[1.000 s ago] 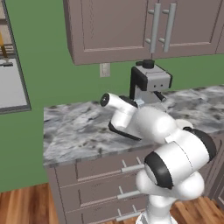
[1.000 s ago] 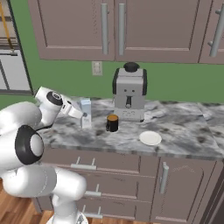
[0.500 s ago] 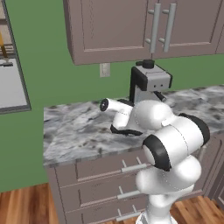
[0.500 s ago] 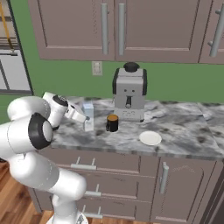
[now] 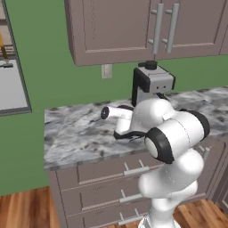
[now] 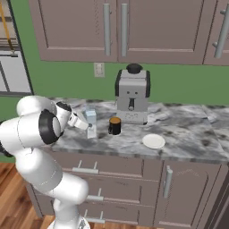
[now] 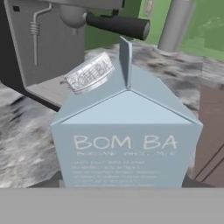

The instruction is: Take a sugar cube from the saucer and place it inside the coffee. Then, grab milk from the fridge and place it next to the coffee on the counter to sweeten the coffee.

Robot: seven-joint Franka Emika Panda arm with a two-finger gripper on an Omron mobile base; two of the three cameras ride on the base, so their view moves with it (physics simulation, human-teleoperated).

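Observation:
The milk (image 6: 91,120), a pale blue-grey gabled carton, is upright at counter (image 6: 188,129) level, just left of the coffee (image 6: 114,125), a black cup with a brown top. My gripper (image 6: 88,127) reaches in from the left and is shut on the carton's sides. In the hand view the milk (image 7: 127,140) is very close, with the counter (image 7: 26,131) behind it. The white saucer (image 6: 153,141) lies right of the cup and looks bare. The sugar cube is out of view. An edge of a window (image 6: 8,67) shows at far left.
The grey-and-black espresso machine (image 6: 132,95) stands right behind the cup and carton, its spout (image 7: 116,25) over the carton in the hand view. Upper cabinets (image 6: 120,27) hang overhead. Drawers (image 6: 85,167) sit under the counter. My arm's elbow (image 5: 173,138) blocks the left base view.
The arm has moved, its elbow rising. The carton has come down slightly with the gripper beside the cup. Cup and saucer stayed put.

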